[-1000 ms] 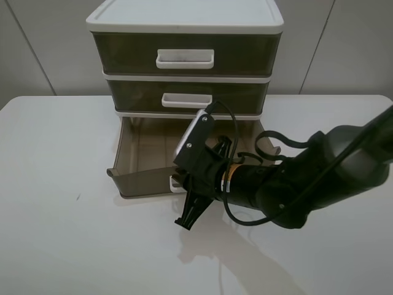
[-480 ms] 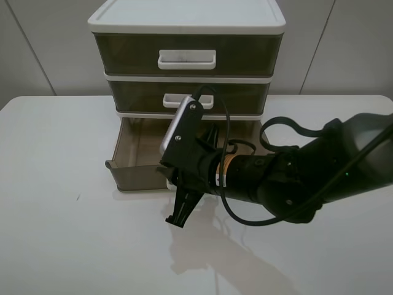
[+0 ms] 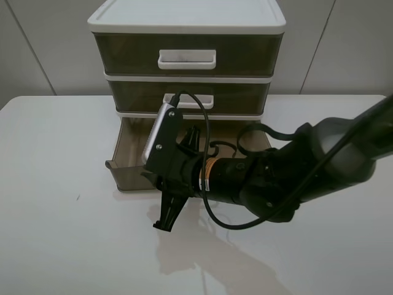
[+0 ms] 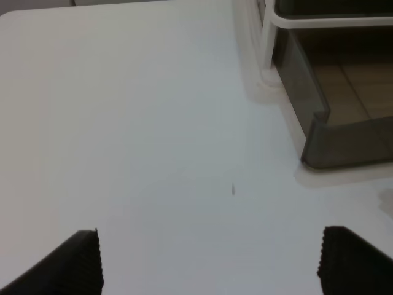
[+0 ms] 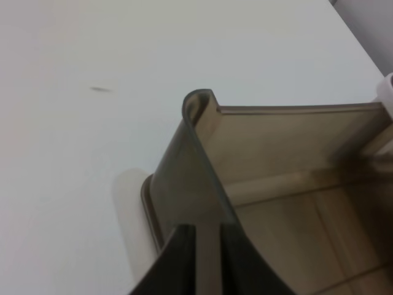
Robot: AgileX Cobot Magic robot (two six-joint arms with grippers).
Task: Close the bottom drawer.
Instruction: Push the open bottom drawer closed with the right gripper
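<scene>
The bottom drawer (image 3: 130, 161) stands pulled out of the white-framed unit (image 3: 184, 21), and I can see into its smoky brown tray. My right gripper (image 3: 163, 221) reaches across in front of the drawer's front wall, left of the middle, fingers together and pointing left and a little down. The arm hides the drawer's white handle. In the right wrist view the drawer's front corner (image 5: 202, 123) lies just beyond the two dark fingers (image 5: 179, 258), which stand a narrow slit apart. My left gripper (image 4: 209, 264) is open and empty over the table, near the drawer's corner (image 4: 319, 138).
The two upper drawers (image 3: 184, 55) are closed, each with a white handle (image 3: 186, 59). The white table (image 3: 61, 233) spreads left and in front of the unit. A black cable (image 3: 202, 123) loops off the right wrist over the open drawer.
My right gripper has moved left along the drawer's front and slightly higher. The drawer front sits a little further back than one second ago.
</scene>
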